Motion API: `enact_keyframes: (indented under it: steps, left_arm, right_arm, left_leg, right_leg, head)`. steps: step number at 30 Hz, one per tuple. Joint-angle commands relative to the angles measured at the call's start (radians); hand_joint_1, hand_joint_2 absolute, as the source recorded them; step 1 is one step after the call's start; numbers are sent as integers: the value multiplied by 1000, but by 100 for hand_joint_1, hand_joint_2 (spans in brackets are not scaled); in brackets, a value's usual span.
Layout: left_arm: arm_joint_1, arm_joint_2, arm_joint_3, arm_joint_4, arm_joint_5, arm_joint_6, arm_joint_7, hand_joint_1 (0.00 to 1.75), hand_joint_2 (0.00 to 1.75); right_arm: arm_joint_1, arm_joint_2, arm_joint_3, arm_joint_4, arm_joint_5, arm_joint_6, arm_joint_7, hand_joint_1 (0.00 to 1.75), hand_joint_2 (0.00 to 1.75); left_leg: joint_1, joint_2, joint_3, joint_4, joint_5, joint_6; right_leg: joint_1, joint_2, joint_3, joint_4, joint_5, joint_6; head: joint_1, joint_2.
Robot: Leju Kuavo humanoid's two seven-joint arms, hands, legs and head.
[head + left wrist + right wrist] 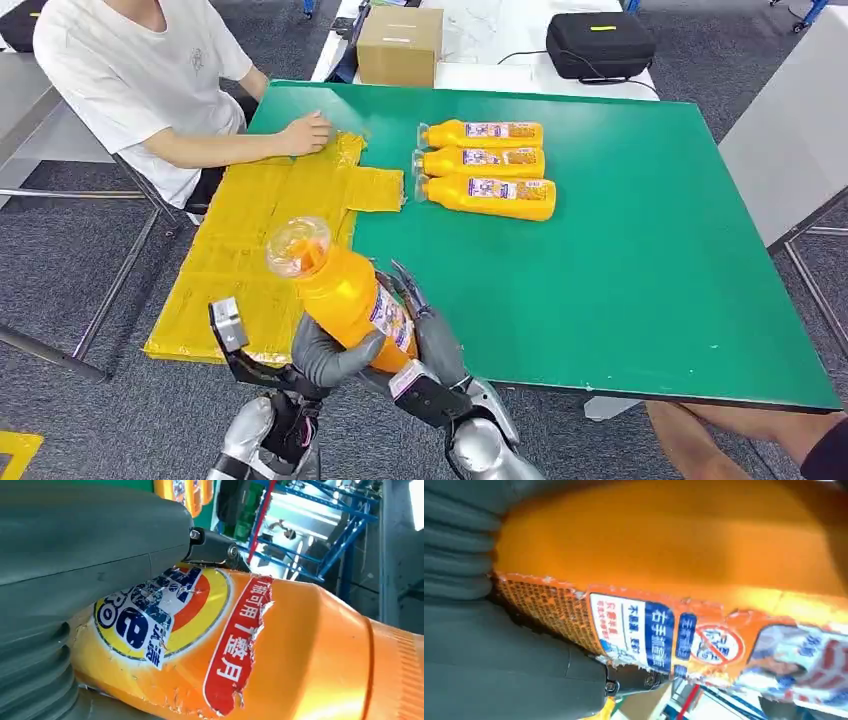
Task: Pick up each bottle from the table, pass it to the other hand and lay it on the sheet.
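Above the sheet point(262, 240), the left hand grips the bottle point(345, 291).

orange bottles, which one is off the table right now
The bottle held upright in the left hand; the other three bottles lie on their sides on the green table.

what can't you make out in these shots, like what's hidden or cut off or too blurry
- Held bottle's base: head view, covered by both hands.
- Its cap: left wrist view, cut off by the picture edge.
- Label small print: right wrist view, blurred.
- Labels on the three lying bottles: head view, too small.
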State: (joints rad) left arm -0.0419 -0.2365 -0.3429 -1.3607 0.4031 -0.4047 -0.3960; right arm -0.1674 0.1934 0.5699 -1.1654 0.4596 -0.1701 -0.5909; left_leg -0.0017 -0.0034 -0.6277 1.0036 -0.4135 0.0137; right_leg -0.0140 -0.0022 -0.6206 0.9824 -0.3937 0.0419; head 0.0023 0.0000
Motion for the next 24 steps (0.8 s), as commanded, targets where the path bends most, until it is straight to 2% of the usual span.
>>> enact_keyframes:
  steps: [1, 2, 7, 9, 10, 11, 14, 17, 20, 22, 24]
  left_arm:
    - [-82, 8, 114, 78, -542, 519, -129, 175, 175]
    - [-92, 11, 134, 91, -542, 513, -132, 175, 175]
    - [-91, 5, 152, 100, -552, 499, -142, 175, 175]
    - [-91, -7, 179, 105, -609, 581, -148, 175, 175]
    - [-102, 0, 214, 124, -624, 626, -150, 175, 175]
    - [-113, 11, 247, 141, -621, 631, -152, 175, 175]
    - [-136, 19, 319, 196, -637, 639, -167, 175, 175]
    - [-154, 46, 317, 265, -731, 685, -183, 175, 175]
    - [-236, 109, 263, 464, -1052, 870, -90, 175, 175]
    - [-272, 122, 264, 543, -1095, 887, -83, 175, 175]
    - [-340, 163, 232, 708, -1263, 968, -32, 175, 175]
  right_arm:
    - [80, -47, -54, -386, -89, -256, -107, 0, 0]
    - [85, -52, -61, -396, -92, -253, -107, 0, 0]
    - [85, -46, -71, -397, -87, -241, -107, 0, 0]
    - [75, -65, -41, -441, -132, -361, -107, 0, 0]
    - [71, -88, -34, -503, -193, -459, -107, 0, 0]
    - [70, -103, -45, -545, -214, -481, -107, 0, 0]
    - [87, -97, -91, -580, -263, -433, -107, 0, 0]
    - [87, -82, -90, -557, -267, -406, -107, 0, 0]
    - [81, -63, -89, -506, -316, -332, -107, 0, 0]
    - [74, -54, -90, -487, -321, -317, -107, 0, 0]
    - [61, -41, -87, -446, -333, -264, -107, 0, 0]
  left_leg:
    - [1, -3, 3, 1, -2, -1]
    - [0, -2, 0, 1, 0, -1]
    - [0, -1, 1, -1, 0, -1]
    - [0, -1, 2, 0, -1, -1]
    - [1, -1, 5, 0, -2, -1]
    - [0, 0, 3, 0, -2, -1]
    - [0, -1, 4, 0, -1, -1]
    - [0, 0, 5, -2, -1, -1]
    - [0, -2, 6, -2, 0, -1]
    - [0, -1, 3, -2, 1, -1]
    - [0, 1, 4, -2, 0, -1]
  right_leg:
    - [1, -3, 4, 1, -3, -2]
    - [0, -2, 0, 1, -1, -1]
    - [0, -1, 1, -1, -1, -1]
    - [1, -1, 2, -1, -1, -1]
    - [1, 0, 5, 0, -3, -2]
    - [0, 0, 2, 0, -2, -1]
    - [1, -1, 4, -1, -2, -1]
    - [0, 0, 5, -1, -1, -2]
    - [1, -2, 5, -2, -2, -2]
    - [0, -1, 2, -1, 0, -1]
    - [0, 1, 3, -1, 0, -1]
  head:
    - [0, 0]
    - [0, 0]
    - [0, 0]
    - [0, 0]
    - [0, 0]
    - [0, 0]
    - [0, 0]
    - [0, 0]
    - [0, 0]
    - [0, 0]
    - [0, 0]
